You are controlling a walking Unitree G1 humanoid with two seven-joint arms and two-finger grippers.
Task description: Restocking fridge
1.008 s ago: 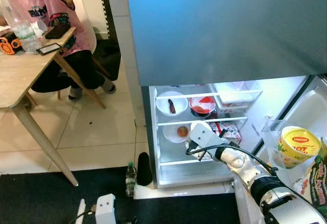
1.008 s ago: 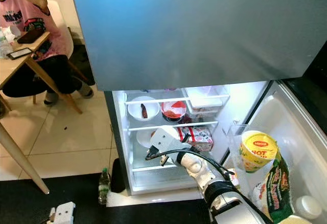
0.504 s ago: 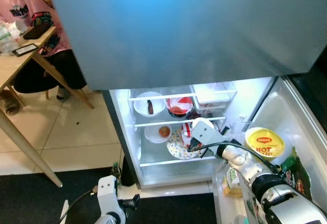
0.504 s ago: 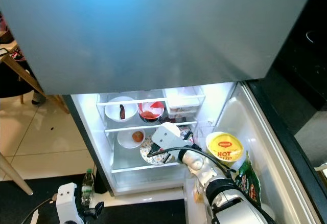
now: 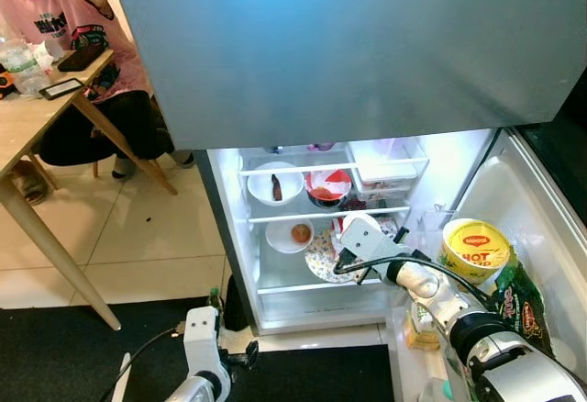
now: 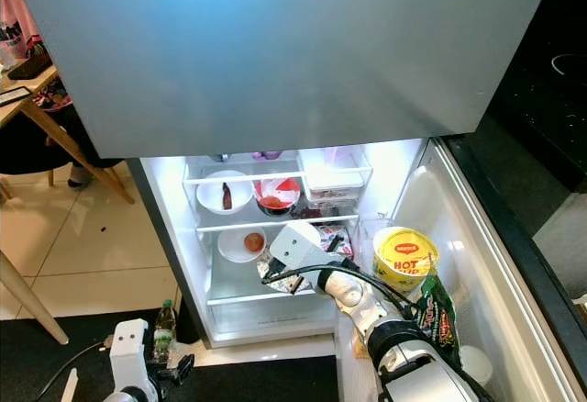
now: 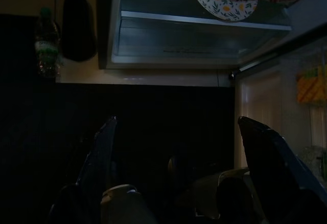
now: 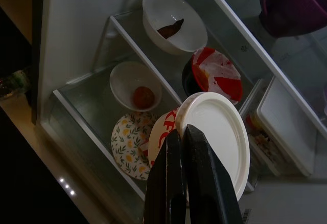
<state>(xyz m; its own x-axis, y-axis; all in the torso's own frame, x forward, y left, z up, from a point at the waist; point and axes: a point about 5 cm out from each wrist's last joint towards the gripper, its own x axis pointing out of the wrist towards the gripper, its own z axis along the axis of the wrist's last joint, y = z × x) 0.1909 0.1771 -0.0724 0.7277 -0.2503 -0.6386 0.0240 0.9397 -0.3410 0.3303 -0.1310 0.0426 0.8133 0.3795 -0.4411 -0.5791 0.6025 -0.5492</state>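
Reaching into the open fridge [image 5: 229, 228], my right gripper [image 8: 185, 141] sits at the front of the lower glass shelf [image 5: 321, 284], its two black fingers pressed together against the rim of a white round lid [image 8: 217, 132]. That lid tops a red-and-white tub [image 8: 162, 138], which rests partly over a floral plate [image 8: 129, 150] on that shelf. I cannot tell whether the fingers actually pinch the lid or merely touch it. Just beside the plate, further left on the same shelf, stands a small white bowl [image 5: 290, 235] with a reddish-brown piece of food in it. One shelf up are a larger white bowl [image 5: 275, 184] holding a dark strip of food, a dark bowl with a red-and-white cover [image 5: 327, 186], and a clear lidded box [image 5: 389, 163] at the right. In the open door's rack stand a yellow noodle cup [image 5: 472, 250] and a dark green packet [image 5: 519, 303]. My left gripper [image 7: 176, 157] hangs low over the dark mat [image 5: 73, 347] with its fingers spread apart, near a small water bottle [image 7: 47, 50] standing on the floor by the fridge's corner. A person in a pink shirt [image 5: 64, 26] sits at a wooden table [image 5: 23, 136] well off to the left.
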